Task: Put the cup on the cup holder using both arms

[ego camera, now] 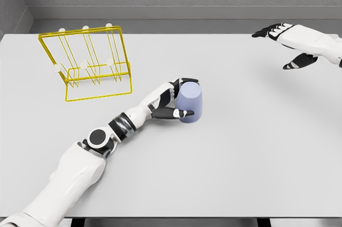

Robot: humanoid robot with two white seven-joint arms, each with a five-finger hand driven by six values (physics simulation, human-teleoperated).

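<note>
A pale blue cup [191, 102] stands on the white table near the middle. My left hand [179, 99] is wrapped around the cup's left side, thumb in front and fingers behind its rim. The yellow wire cup holder [88, 64] stands at the back left, with several upright pegs tipped in white. It lies well to the left of the cup. My right hand [288, 45] hovers at the far right of the table with its dark fingers spread and nothing in them.
The white table [240, 157] spans the whole view, with a grey wall behind its back edge. My left forearm [101, 139] runs diagonally from the lower left toward the cup.
</note>
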